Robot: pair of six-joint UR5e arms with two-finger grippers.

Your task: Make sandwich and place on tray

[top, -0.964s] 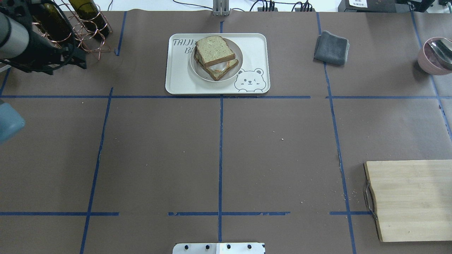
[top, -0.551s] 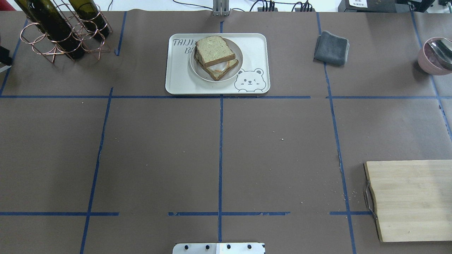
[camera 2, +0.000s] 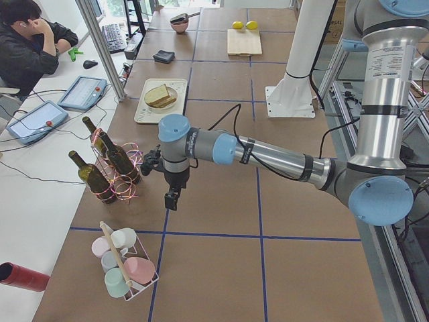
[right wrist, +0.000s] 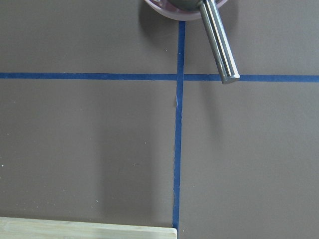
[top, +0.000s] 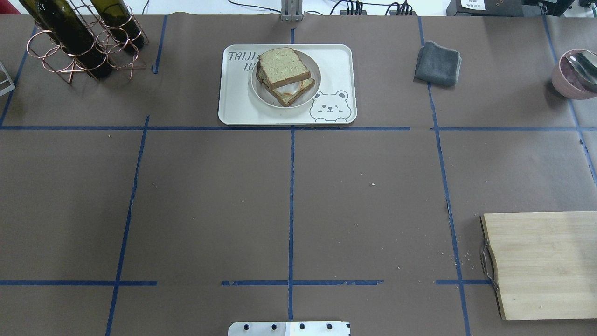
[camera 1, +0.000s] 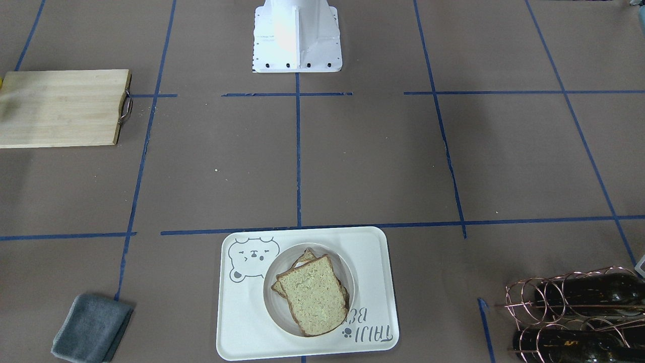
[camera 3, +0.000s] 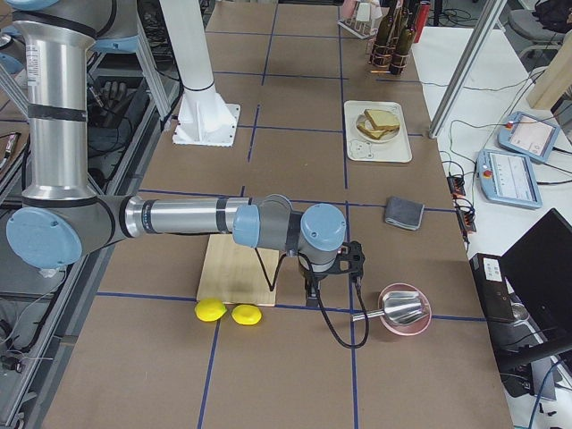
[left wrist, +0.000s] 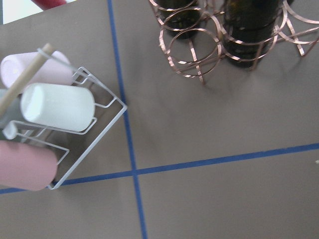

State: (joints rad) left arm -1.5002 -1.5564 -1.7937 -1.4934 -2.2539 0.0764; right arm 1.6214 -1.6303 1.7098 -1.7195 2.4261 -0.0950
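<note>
The sandwich (top: 284, 72), two bread slices with a white fried egg between them, lies on a small round white dish on the cream tray (top: 233, 109) at the far middle of the table. It also shows in the front-facing view (camera 1: 312, 295), on the tray (camera 1: 237, 327). My left gripper (camera 2: 172, 198) hangs above the table beside the wine rack, seen only in the exterior left view. My right gripper (camera 3: 311, 291) hangs near the pink bowl, seen only in the exterior right view. I cannot tell whether either is open or shut. Both are far from the tray.
A copper wine rack with dark bottles (top: 79, 42) stands far left. A wire cup rack (left wrist: 75, 107) is beyond it. A grey cloth (top: 437, 63) and a pink bowl with a metal scoop (top: 573, 74) lie far right. A wooden cutting board (top: 545, 263) is near right, two lemons (camera 3: 223, 311) past it.
My left arm, which covered the wine rack at the overhead view's top left, has drawn off to the left and out of that view. The sandwich and tray have not moved.
</note>
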